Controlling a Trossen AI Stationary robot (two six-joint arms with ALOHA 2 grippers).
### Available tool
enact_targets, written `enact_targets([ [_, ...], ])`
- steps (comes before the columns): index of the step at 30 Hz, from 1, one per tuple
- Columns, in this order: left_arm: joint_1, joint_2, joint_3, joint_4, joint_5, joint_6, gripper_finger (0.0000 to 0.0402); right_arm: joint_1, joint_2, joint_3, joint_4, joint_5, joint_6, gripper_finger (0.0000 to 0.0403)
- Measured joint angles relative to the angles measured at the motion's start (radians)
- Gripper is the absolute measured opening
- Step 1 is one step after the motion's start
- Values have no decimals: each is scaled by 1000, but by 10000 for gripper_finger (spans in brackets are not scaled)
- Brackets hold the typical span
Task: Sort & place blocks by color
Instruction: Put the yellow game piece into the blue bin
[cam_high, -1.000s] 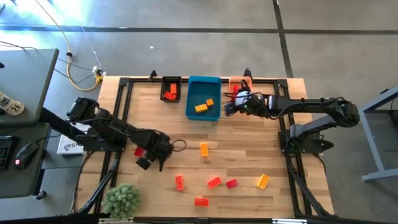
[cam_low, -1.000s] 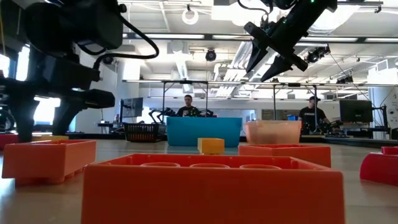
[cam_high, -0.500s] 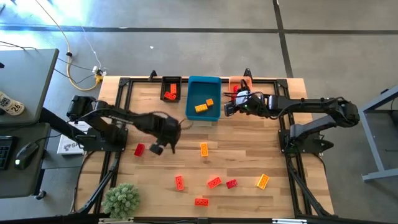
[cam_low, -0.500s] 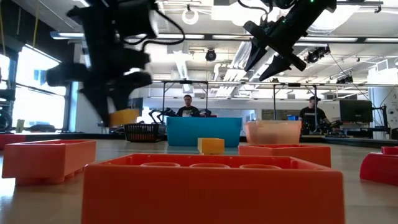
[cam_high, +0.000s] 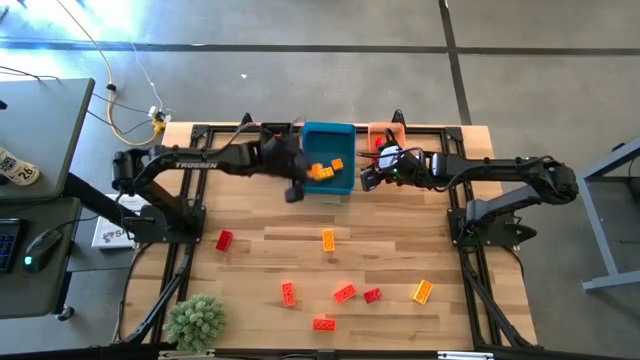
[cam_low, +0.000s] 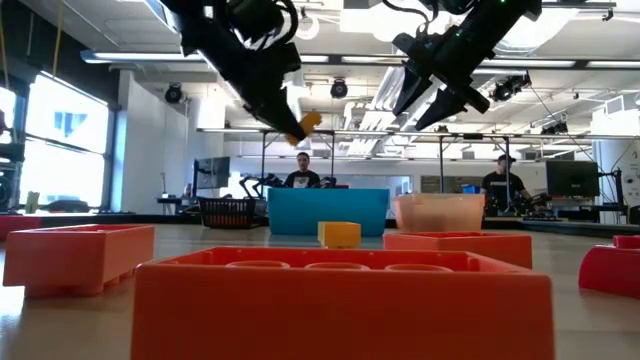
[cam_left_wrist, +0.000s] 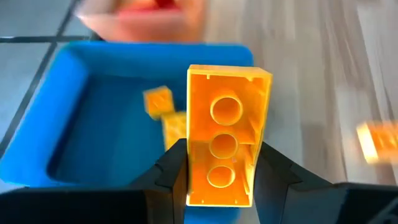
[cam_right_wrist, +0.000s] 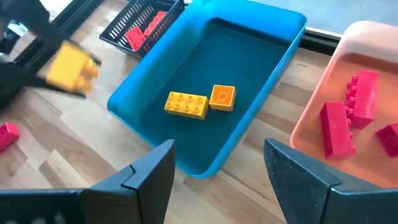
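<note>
Two yellow studded plastic bricks (cam_right_wrist: 198, 101) lie touching in the blue rectangular bin (cam_right_wrist: 273, 68), beside a pale orange bin (cam_right_wrist: 311, 127) holding red bricks (cam_right_wrist: 347, 119), all on the wooden worktop (cam_right_wrist: 68, 168).

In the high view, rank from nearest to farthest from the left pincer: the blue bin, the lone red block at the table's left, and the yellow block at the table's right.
1. blue bin: the left pincer is at its edge.
2. red block: alone at the table's left.
3. yellow block: far across, on the right side.
</note>
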Motion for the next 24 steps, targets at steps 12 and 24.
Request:
enact_targets([
  [12, 99, 84, 0, 104, 79, -139, 105, -7, 0, 0, -1, 31, -41, 232],
  [24, 98, 206, -1, 136, 72, -169, 123, -13, 0, 0, -1, 19, -33, 232],
])
